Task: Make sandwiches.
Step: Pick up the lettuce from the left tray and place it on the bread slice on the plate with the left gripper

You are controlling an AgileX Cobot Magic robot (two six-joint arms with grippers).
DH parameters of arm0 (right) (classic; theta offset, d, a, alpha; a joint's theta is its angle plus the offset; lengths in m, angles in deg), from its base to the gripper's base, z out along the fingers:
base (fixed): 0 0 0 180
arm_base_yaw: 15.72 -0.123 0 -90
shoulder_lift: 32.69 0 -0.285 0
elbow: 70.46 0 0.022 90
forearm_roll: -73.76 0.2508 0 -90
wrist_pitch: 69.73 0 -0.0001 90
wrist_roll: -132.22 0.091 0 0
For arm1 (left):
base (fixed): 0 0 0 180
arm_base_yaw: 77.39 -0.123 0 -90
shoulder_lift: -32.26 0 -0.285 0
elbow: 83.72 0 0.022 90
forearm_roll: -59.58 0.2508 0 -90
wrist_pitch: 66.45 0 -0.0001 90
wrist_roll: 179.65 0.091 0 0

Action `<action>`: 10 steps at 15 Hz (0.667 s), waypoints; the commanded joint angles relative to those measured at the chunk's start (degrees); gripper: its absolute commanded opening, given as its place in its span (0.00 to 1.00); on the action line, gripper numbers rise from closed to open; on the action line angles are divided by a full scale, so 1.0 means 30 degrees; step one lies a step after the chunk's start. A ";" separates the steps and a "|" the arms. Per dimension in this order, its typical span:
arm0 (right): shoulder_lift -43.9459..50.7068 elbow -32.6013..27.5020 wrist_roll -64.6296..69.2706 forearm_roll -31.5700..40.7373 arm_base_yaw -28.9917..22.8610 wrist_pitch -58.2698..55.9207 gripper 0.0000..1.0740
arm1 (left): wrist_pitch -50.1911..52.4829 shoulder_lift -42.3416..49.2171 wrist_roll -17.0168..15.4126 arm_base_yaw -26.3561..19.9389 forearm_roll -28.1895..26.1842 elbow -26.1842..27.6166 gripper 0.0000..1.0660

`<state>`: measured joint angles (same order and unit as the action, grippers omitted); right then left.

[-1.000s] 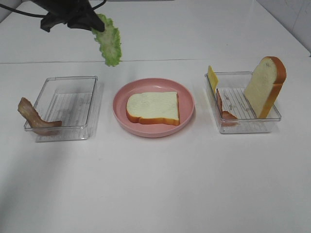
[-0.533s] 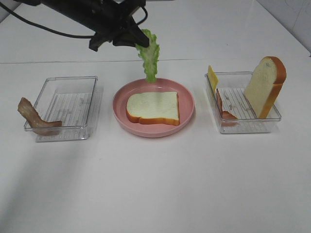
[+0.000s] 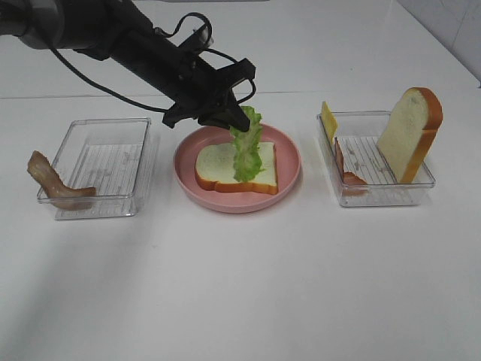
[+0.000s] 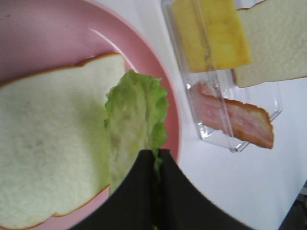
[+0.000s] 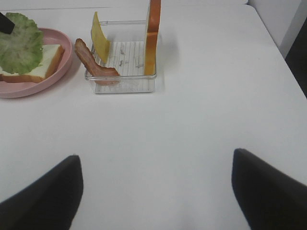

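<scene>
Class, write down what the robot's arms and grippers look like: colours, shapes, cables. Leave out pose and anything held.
The left arm is matte black, and thin black cables loop along it. The left gripper has two smooth black fingers tapering to narrow tips. The right gripper shows two broad, rounded black fingers. No markings are visible.

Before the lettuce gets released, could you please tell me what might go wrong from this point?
1. The lettuce hangs almost upright from the shut left gripper, its lower end toward the right side of the bread slice in the high view; released so, it may flop past the crust onto the pink plate.
2. The bacon strip is draped over the left tray's wall and could slip out when grasped.
</scene>
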<state>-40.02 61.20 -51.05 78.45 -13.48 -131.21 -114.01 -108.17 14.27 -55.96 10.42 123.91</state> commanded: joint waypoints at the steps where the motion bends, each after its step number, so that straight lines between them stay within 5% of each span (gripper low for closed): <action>1: 0.0229 0.0000 -0.0134 0.0038 0.0115 0.0229 0.75 | 0.0057 -0.0019 -0.1203 -0.0038 0.1738 0.0076 0.00; 3: 0.0229 0.0000 -0.0134 0.0038 0.0115 0.0229 0.75 | 0.0076 -0.0019 -0.1261 -0.0038 0.2559 0.0076 0.06; 7: 0.0229 0.0000 -0.0134 0.0038 0.0115 0.0229 0.75 | 0.1509 -0.0019 -0.1241 -0.0038 0.3189 0.0076 0.71; 10: 0.0229 0.0000 -0.0134 0.0038 0.0115 0.0229 0.75 | 0.2597 0.0229 -0.0535 -0.0095 0.3400 0.0115 0.79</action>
<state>-40.02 61.20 -51.05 78.45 -13.48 -131.21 -107.36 -108.11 11.86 -55.96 20.33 123.91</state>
